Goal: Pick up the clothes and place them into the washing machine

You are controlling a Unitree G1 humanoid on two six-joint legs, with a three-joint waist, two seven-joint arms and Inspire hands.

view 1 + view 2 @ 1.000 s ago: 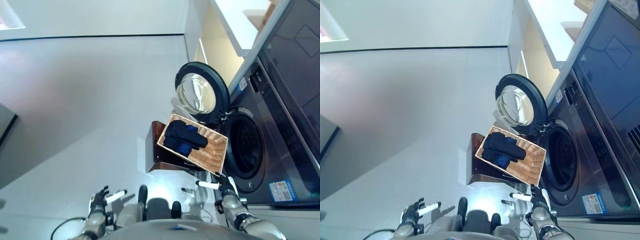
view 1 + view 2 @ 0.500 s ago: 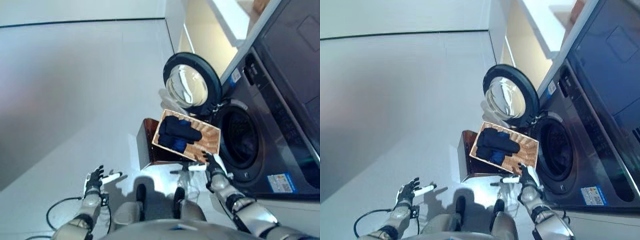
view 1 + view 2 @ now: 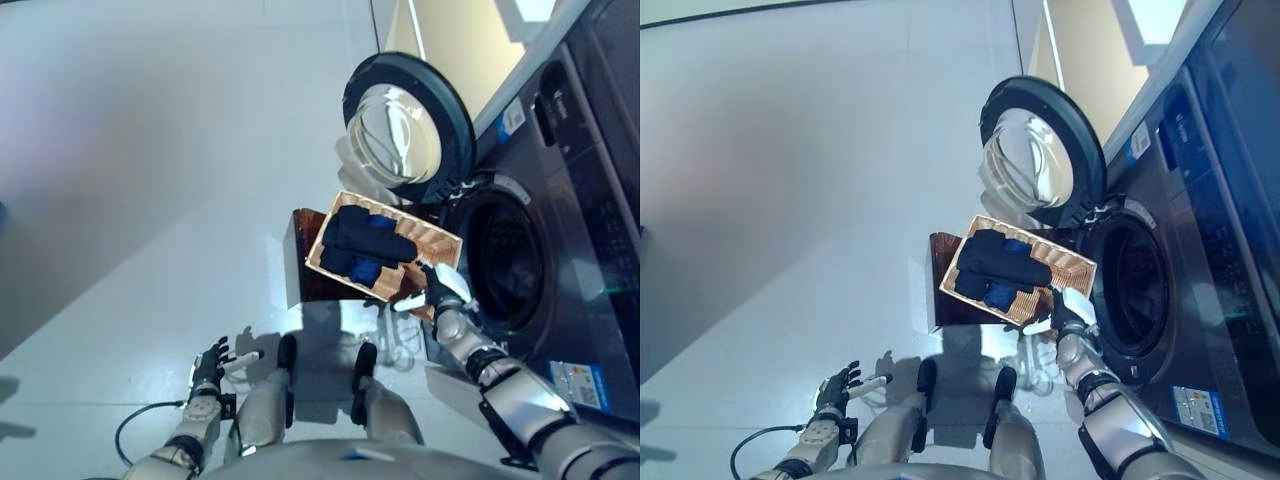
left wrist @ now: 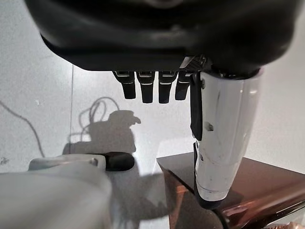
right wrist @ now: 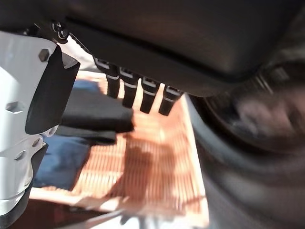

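Dark navy and blue clothes (image 3: 368, 245) lie folded in a wicker basket (image 3: 440, 243) on a brown stand (image 3: 301, 265) in front of the washing machine (image 3: 560, 230), whose round door (image 3: 405, 135) hangs open beside the dark drum (image 3: 510, 260). My right hand (image 3: 440, 293) is open at the basket's near corner, fingers straight and reaching over the wicker floor (image 5: 157, 157) toward the clothes (image 5: 95, 117). My left hand (image 3: 212, 365) is open low on the left, over the floor, holding nothing.
The grey floor (image 3: 150, 180) spreads wide to the left of the stand. A cream wall (image 3: 440, 50) rises past the washing machine. The stand's brown top corner (image 4: 248, 186) shows in the left wrist view.
The camera has shifted, and the scene sits differently in the picture. My right hand has moved level from beside the basket to its near corner. The left hand stays low.
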